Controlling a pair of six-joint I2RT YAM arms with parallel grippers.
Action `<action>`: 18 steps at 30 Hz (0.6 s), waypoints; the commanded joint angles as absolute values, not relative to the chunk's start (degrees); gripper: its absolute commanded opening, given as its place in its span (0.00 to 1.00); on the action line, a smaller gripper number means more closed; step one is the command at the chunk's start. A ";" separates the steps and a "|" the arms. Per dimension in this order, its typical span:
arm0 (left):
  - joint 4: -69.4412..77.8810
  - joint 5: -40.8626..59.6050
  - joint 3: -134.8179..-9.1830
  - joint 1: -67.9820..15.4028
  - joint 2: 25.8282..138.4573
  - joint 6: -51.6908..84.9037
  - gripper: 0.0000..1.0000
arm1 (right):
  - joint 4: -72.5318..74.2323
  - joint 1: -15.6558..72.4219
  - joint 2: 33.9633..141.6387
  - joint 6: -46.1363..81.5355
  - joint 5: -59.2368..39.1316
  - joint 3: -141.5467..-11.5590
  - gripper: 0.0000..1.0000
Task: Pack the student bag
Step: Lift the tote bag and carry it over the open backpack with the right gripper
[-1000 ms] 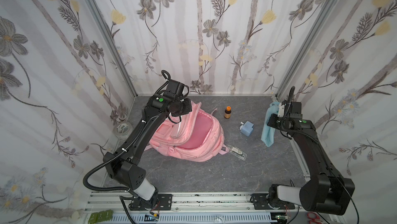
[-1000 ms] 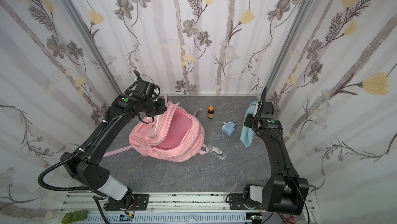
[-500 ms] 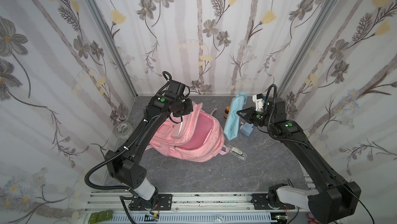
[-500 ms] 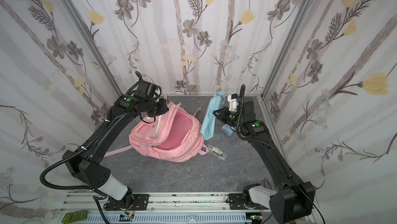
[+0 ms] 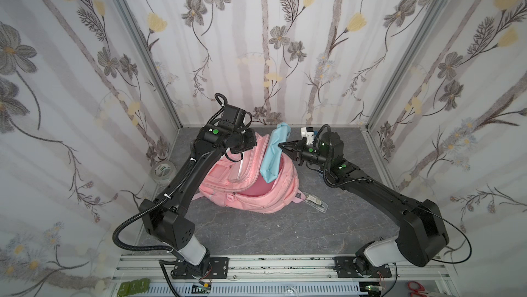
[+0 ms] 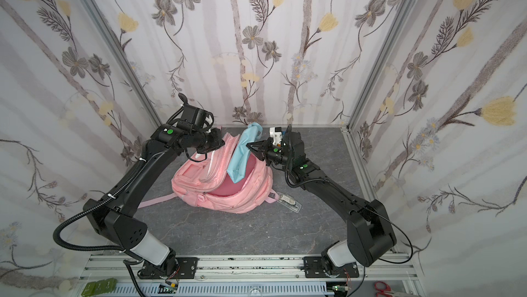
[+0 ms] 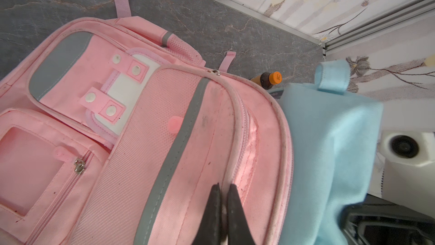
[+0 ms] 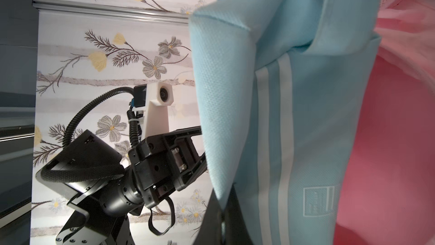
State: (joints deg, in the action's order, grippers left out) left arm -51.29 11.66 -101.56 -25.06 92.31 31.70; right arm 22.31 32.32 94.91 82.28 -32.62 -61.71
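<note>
the student bag (image 5: 251, 195) lies mid-table near the back wall, its flap pinched up by the left gripper (image 7: 223, 191), fingers closed on the zipper edge. the right gripper (image 5: 281, 145), clamped on the light-blue cloth (image 5: 271, 158), dangles it over the opening; a slipped flap or snagged hem could leave it bunched outside.

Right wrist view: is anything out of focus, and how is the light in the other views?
Right wrist view: the light-blue fabric shows a sharp weave, but the right gripper is dark and soft. Left wrist view: the student bag is evenly lit, without glare. In both top views: soft light, faint shadows, and the wall posts lean outward.
</note>
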 commanded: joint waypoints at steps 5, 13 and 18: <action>-47.02 11.74 -103.95 -25.05 92.59 31.98 0.00 | 31.18 33.11 95.65 87.85 -29.30 -57.54 0.00; -47.98 11.18 -105.62 -25.05 93.26 32.17 0.00 | 40.33 35.03 99.81 95.04 -30.17 -55.33 0.00; -48.09 11.24 -106.00 -25.07 93.29 32.26 0.00 | 47.98 37.49 105.07 101.29 -32.51 -57.07 0.00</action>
